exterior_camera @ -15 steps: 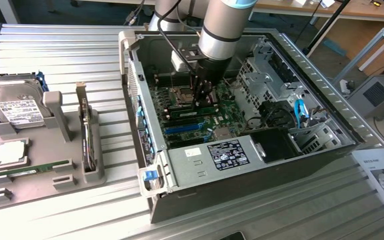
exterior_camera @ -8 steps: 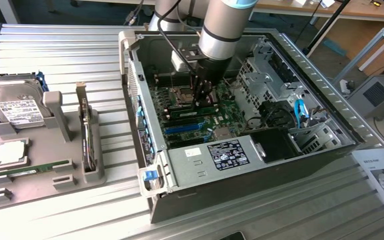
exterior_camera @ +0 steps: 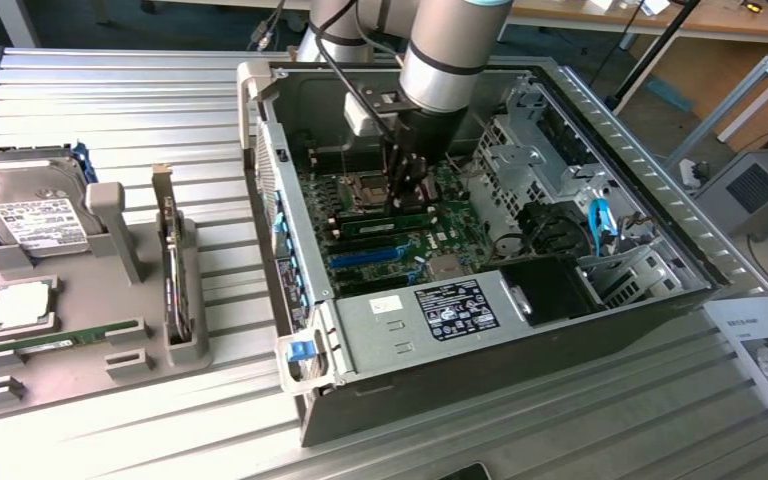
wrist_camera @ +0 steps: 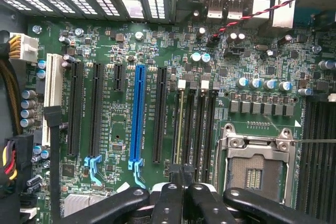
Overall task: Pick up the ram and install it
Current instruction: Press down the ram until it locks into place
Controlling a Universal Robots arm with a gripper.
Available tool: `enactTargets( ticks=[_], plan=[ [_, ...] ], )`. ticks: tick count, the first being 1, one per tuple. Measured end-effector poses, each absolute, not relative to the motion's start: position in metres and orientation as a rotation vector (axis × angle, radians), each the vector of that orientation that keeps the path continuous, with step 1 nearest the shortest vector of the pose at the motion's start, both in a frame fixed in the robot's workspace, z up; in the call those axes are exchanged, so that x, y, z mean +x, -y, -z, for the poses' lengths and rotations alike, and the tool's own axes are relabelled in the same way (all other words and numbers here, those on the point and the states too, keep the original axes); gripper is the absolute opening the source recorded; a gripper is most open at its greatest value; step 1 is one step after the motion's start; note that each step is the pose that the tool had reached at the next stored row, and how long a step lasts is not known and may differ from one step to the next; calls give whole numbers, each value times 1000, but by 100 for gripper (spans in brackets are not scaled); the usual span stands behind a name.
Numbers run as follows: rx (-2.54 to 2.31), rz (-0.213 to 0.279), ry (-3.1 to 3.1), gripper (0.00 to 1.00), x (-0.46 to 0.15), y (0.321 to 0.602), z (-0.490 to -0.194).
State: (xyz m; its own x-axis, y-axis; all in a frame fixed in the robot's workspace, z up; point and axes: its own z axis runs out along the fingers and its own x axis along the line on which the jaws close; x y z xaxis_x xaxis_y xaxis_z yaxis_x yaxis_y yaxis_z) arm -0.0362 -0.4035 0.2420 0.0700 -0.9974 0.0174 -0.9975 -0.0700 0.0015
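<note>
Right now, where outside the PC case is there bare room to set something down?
Bare slatted table in front of the grey parts tray, and more beyond the hard drive. Crowded: the tray itself, and the open case where the gripper works.

The arm [exterior_camera: 440,55] is lowered from the frame's top centre, the gripper [exterior_camera: 408,190] pointed downward, fingers [wrist_camera: 177,174] closed

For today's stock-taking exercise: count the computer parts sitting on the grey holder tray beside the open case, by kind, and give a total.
Hard drive: 1
Processor chip: 1
Ram stick: 1
Expansion card: 1
Total: 4
</note>
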Motion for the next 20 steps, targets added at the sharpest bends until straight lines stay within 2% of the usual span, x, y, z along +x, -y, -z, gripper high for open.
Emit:
enactTargets(
  ticks=[20],
  plan=[
    [2291,-25,2136,11,-59,404,-243]
  ],
)
